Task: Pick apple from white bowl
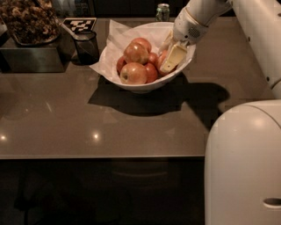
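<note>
The white bowl with its crumpled white paper lining stands on the brown table and holds several apples. The red-orange apple lies at the bowl's right side, partly hidden. My gripper reaches down into the right side of the bowl, right against this apple. A paler blushed apple sits on top of the pile. An apple with a yellow-green patch lies at the front.
A small dark cup stands just left of the bowl. A dark tray of brown dried stuff is at the far left, with a black-and-white marker card behind the cup. A green can stands behind the bowl. My white body fills the lower right.
</note>
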`<state>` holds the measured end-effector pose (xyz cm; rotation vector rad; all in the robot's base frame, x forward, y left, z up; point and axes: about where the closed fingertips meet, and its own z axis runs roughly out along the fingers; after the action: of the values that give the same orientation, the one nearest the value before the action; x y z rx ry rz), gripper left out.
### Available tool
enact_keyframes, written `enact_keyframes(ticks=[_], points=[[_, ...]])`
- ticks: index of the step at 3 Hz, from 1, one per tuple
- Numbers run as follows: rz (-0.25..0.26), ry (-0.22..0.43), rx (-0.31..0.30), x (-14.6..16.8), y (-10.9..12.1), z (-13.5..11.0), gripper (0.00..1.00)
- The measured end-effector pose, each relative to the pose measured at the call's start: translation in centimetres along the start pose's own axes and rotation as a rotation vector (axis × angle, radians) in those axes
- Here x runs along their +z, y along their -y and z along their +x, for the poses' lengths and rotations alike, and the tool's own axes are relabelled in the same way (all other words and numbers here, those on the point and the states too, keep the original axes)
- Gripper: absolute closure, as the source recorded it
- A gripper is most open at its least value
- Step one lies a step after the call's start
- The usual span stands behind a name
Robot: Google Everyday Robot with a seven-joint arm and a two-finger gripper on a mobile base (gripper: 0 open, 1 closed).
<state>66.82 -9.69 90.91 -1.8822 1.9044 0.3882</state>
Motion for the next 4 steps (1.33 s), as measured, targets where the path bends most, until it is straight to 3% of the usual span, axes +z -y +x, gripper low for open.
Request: enact_keyframes(ticks=[1, 2, 4], points=[[-0.007, 0.035, 0.01, -0.2, -0.4, -0.1, 1.0], [0.008, 0.11, 0.01, -1.5, -0.6, -1.1, 1.0], [0.033, 0.268, -0.065, -5.8, -0.9, -5.8, 1.0]])
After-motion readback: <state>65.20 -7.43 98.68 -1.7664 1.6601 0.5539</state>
